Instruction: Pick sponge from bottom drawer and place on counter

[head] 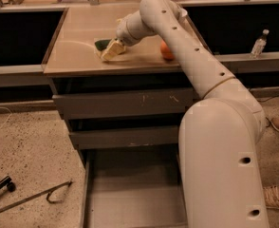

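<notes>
- The gripper [112, 49] sits low on the counter [75, 56], left of the orange [165, 51].
- The sponge [102, 44] is at the gripper's tip, touching the counter, with its green edge poking out to the left.
- The gripper has let go of the sponge.
- The drawer [130, 189] is pulled out, well below.
</notes>
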Tool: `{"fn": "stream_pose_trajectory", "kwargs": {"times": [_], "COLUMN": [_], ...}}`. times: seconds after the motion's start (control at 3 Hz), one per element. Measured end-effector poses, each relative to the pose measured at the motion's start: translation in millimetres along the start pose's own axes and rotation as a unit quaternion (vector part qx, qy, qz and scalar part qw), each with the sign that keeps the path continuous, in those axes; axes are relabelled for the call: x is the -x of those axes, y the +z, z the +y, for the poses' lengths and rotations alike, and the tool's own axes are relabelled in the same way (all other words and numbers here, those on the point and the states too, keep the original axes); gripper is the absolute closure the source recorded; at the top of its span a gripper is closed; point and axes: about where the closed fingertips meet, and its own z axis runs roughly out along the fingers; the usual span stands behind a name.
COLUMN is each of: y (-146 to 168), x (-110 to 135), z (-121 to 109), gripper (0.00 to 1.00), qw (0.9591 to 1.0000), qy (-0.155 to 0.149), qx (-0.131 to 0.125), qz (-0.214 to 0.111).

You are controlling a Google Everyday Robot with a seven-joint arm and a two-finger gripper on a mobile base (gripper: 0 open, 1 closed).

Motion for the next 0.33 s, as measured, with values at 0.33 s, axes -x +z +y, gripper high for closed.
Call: {"fn": "stream_pose_trajectory", "kwargs": {"times": [0.33], "y": [0.0], "x": [0.0], "z": [0.0], "gripper": [0.0], "qw": [1.0], "qy": [0.0], "qx": [0.0], "qz": [0.0]}}
